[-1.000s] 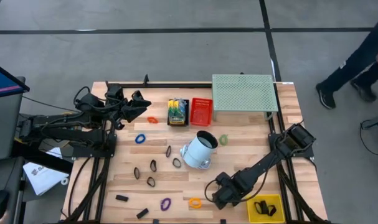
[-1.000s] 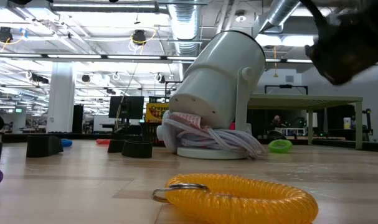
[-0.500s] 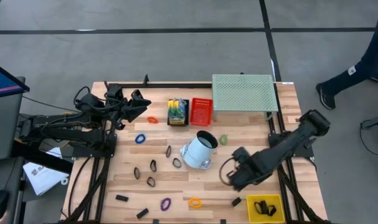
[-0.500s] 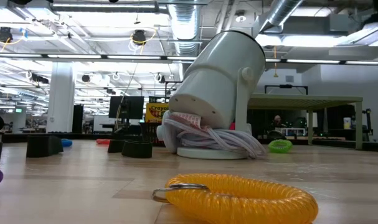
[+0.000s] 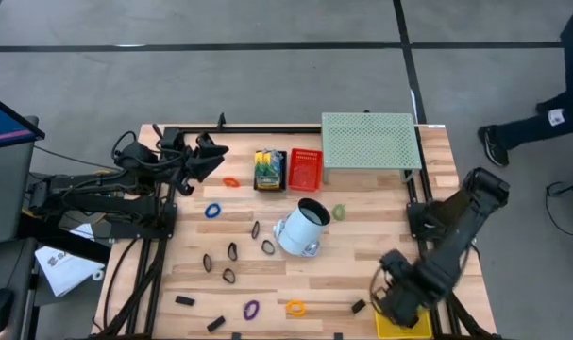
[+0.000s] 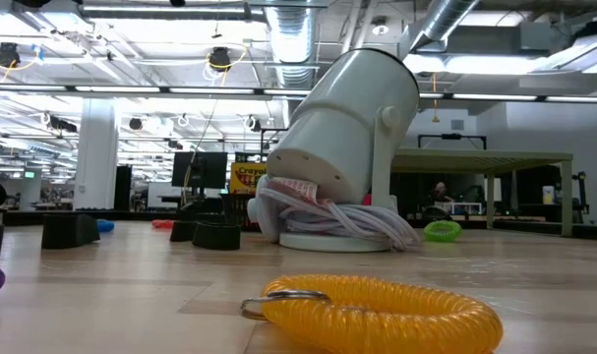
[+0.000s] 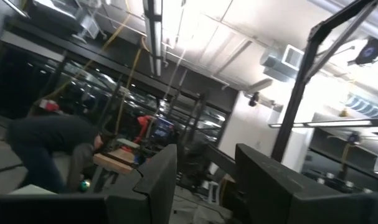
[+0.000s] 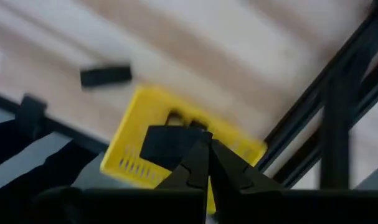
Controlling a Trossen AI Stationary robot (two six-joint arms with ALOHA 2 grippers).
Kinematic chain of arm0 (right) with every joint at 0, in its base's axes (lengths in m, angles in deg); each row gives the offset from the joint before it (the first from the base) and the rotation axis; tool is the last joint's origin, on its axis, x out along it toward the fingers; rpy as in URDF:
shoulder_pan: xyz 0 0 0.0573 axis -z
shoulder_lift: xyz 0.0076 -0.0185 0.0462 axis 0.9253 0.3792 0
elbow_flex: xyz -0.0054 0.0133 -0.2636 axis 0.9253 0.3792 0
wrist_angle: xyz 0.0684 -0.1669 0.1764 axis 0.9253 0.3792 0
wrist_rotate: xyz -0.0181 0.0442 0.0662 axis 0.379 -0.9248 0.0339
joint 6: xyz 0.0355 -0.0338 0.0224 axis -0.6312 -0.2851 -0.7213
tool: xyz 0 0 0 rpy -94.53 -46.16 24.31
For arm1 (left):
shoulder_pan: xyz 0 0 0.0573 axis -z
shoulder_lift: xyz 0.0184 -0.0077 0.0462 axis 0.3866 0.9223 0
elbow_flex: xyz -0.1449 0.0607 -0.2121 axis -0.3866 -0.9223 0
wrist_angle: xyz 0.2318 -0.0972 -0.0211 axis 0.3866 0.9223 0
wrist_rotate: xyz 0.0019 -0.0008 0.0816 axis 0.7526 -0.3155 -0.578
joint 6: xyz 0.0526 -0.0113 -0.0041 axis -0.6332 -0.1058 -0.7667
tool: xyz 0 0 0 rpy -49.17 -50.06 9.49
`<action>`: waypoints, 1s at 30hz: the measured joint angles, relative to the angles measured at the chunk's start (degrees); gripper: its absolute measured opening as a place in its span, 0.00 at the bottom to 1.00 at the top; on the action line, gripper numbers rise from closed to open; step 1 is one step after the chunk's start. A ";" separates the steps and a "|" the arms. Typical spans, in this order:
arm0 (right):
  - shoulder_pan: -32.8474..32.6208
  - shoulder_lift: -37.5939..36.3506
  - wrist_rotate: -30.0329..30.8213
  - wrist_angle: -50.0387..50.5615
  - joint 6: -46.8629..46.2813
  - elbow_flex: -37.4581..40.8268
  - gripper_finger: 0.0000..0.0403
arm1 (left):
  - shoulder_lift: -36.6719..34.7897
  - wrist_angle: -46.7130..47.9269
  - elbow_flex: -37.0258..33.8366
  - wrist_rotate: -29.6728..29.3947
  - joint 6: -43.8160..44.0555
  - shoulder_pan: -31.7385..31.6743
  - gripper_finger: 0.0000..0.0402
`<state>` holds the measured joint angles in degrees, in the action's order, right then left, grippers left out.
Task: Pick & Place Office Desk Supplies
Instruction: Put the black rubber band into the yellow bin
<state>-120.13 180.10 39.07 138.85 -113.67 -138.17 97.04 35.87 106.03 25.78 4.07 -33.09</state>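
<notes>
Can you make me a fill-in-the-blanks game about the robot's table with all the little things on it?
1. The right gripper hovers over the ____ basket.
2. The white lamp stands on its ____.
3. The crayon box sits right beside the ____ basket.
4. The left gripper waits near the orange ring with its fingers ____.

Missing words: yellow; base; red; open

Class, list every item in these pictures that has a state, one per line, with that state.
White lamp: standing on its base, mouth facing the back of the table.
Yellow bin: holds black clips.
Red basket: upright.
Crayon box: standing upright beside the red basket.
Right end effector: shut, above the yellow bin.
Left end effector: fingers apart, holding nothing.
</notes>
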 joint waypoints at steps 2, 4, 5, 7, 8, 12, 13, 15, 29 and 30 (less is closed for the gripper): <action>-3.16 1.49 -0.81 -2.98 -4.75 0.00 0.00 | 0.01 0.00 0.00 -0.80 -0.50 0.00 0.40; -6.01 3.36 -2.29 -5.13 -8.91 0.00 0.00 | 0.41 -0.02 0.00 -1.46 -0.55 0.00 0.40; -7.27 4.36 -3.04 -6.22 -10.66 0.00 0.00 | 0.52 0.13 0.00 -1.55 -0.57 0.00 0.40; -9.48 5.96 -4.06 -8.15 -13.62 0.04 0.00 | 1.08 -0.17 -0.02 -1.88 -0.59 0.00 0.40; -10.29 6.52 -4.37 -8.93 -14.71 0.04 0.00 | 1.41 -0.25 0.00 -2.01 -0.47 0.00 0.40; -11.04 7.74 -4.52 -10.41 -15.63 0.02 0.00 | 3.06 -0.54 -0.02 -2.40 0.19 0.00 0.40; -10.91 7.77 -4.45 -10.27 -15.54 0.00 0.00 | 3.40 -0.52 -0.02 -2.40 0.75 0.00 0.40; -10.72 7.92 -4.06 -9.96 -15.43 0.00 0.00 | 4.36 -1.55 -0.02 -2.39 1.17 0.00 0.40; -10.73 7.73 -2.92 -10.22 -14.00 0.02 0.00 | 6.45 -3.86 0.00 -2.36 1.66 0.00 0.40; -10.59 7.71 -2.84 -10.25 -13.65 0.02 0.00 | 6.45 -3.85 0.00 -2.36 1.66 0.00 0.40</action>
<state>-130.72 187.81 36.23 128.61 -127.32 -138.15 103.49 32.02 106.03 23.42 5.73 -33.09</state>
